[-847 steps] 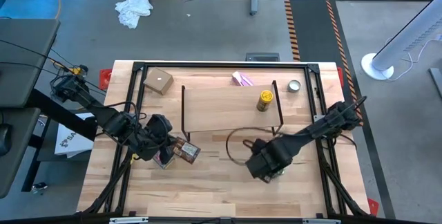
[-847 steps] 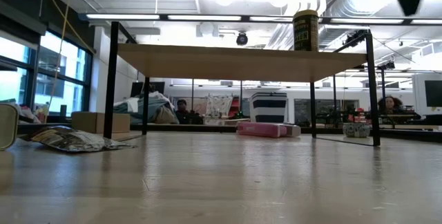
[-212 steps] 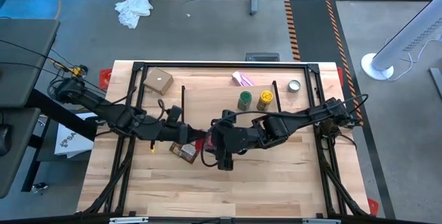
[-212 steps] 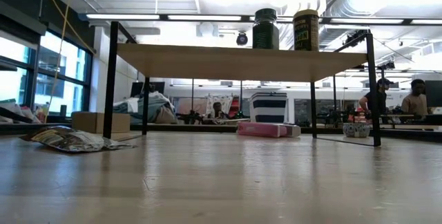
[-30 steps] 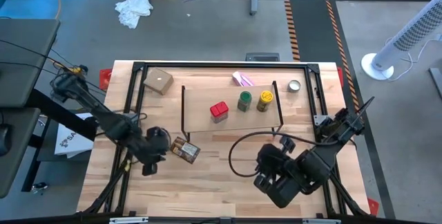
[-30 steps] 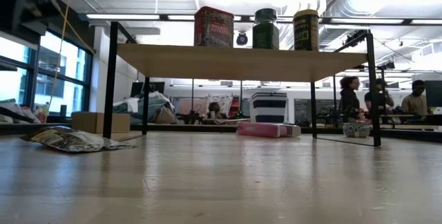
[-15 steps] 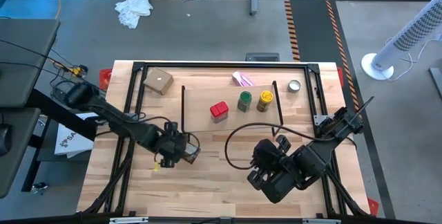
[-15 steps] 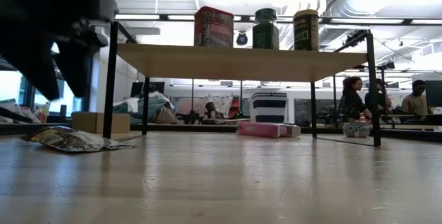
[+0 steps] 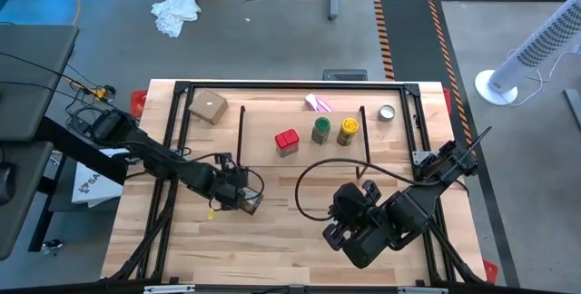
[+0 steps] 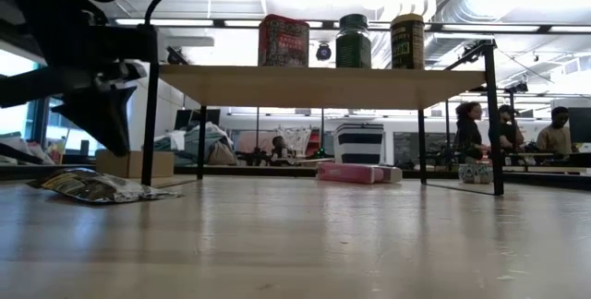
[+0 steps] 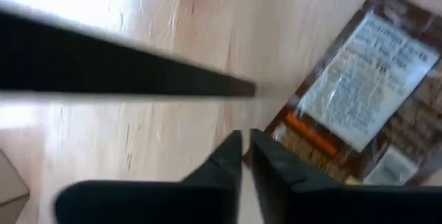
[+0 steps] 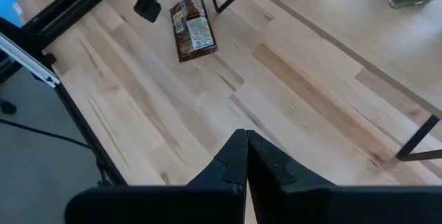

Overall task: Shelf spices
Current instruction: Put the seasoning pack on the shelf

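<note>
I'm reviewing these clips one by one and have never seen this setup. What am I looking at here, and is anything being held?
Two dark robot arms work at a wooden table. One camera looks straight down, one sits at tabletop height, and one rides on each wrist. The shelf already carries a red box, a green-lidded jar and a yellow jar. A flat orange-brown packet lies on the table; the left pincer, shut, is right beside it and holds nothing. The right pincer, also shut and empty, waits over the table's front right.

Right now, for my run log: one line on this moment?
shelf: three spices up | packet: on table | left gripper: shut beside packet, empty | right gripper: shut, waiting near table front
</note>
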Action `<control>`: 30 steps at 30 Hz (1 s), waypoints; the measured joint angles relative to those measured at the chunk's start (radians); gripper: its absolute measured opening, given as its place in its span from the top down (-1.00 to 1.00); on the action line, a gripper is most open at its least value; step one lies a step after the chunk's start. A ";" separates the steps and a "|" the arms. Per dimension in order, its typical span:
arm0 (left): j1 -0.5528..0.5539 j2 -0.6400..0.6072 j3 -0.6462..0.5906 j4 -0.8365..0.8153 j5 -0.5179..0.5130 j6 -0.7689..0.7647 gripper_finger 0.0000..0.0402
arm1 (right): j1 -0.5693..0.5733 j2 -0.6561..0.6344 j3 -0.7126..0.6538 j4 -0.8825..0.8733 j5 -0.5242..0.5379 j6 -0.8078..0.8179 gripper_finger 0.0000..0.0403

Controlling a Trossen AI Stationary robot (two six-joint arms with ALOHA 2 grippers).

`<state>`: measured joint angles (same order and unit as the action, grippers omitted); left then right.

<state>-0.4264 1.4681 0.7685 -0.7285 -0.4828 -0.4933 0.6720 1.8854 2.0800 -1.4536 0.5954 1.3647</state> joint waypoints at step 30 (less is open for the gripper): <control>-0.240 0.056 0.138 0.052 0.081 -0.412 1.00 | -0.008 0.000 0.000 0.083 0.029 -0.104 1.00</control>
<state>-0.6662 1.5238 0.9063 -0.6767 -0.4018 -0.9054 0.6641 1.8858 2.0800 -1.3708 0.6248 1.2609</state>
